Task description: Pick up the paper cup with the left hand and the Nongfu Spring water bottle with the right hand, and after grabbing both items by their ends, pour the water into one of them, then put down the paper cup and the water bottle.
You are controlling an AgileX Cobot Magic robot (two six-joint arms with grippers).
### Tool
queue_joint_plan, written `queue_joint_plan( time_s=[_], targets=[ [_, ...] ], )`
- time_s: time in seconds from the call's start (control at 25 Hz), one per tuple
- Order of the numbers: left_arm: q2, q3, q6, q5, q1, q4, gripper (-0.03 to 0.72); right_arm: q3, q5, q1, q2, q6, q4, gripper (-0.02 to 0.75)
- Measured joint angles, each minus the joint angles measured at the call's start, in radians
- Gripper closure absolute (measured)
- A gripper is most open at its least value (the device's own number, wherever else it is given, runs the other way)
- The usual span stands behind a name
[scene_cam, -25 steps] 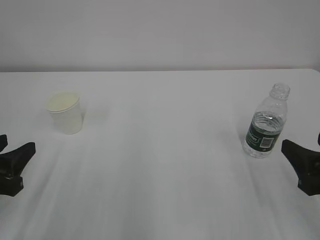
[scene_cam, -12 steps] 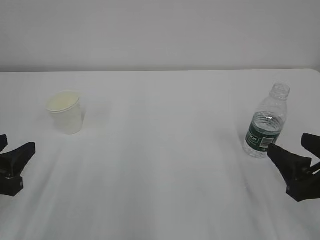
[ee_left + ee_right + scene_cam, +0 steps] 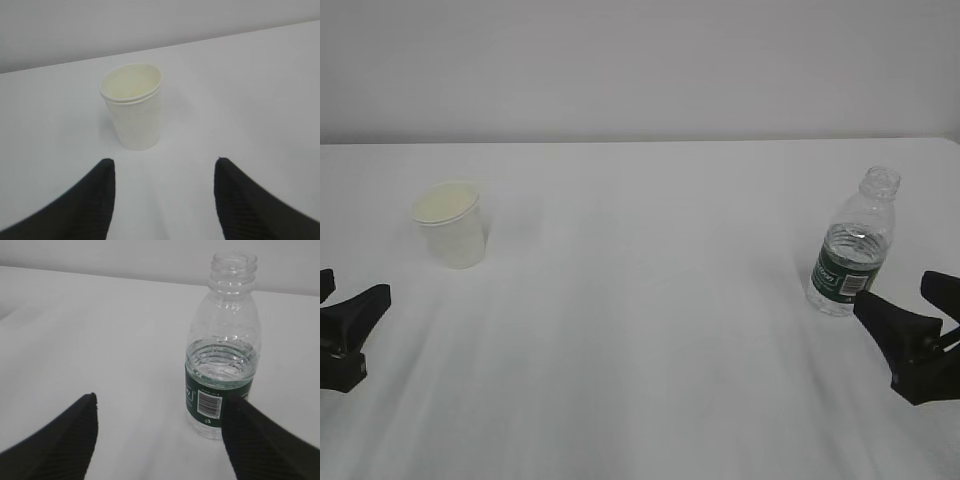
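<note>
The white paper cup (image 3: 451, 225) stands upright at the left of the table, empty as far as I can see into it (image 3: 132, 107). My left gripper (image 3: 358, 284) waits open a short way in front of it, nothing between its fingers (image 3: 164, 161). At the right stands the uncapped Nongfu Spring water bottle (image 3: 855, 245), green label band, about half full of clear water (image 3: 222, 365). The right gripper (image 3: 891, 288) is open just in front of the bottle (image 3: 222, 350). In the right wrist view the bottle stands beyond the right finger (image 3: 260, 440), off centre from the gap (image 3: 161, 398).
A plain white table (image 3: 640, 330) runs back to a pale wall (image 3: 640, 60). Its far edge shows as a line behind the cup and bottle. Nothing else stands on it.
The right gripper has moved left and forward, closer to the bottle, mostly in the first half second. The left gripper, cup and bottle have not moved.
</note>
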State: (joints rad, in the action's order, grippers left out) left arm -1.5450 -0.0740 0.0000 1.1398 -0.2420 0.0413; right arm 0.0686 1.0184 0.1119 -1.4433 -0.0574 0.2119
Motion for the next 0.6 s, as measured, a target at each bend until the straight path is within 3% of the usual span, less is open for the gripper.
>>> queue_joint_plan(
  time_s=[0.6],
  targets=[
    [0.0, 0.0, -0.075, 0.001, 0.0, 0.0, 0.239, 0.0, 0.01, 0.0, 0.0, 0.012, -0.009, 0.148]
  ],
)
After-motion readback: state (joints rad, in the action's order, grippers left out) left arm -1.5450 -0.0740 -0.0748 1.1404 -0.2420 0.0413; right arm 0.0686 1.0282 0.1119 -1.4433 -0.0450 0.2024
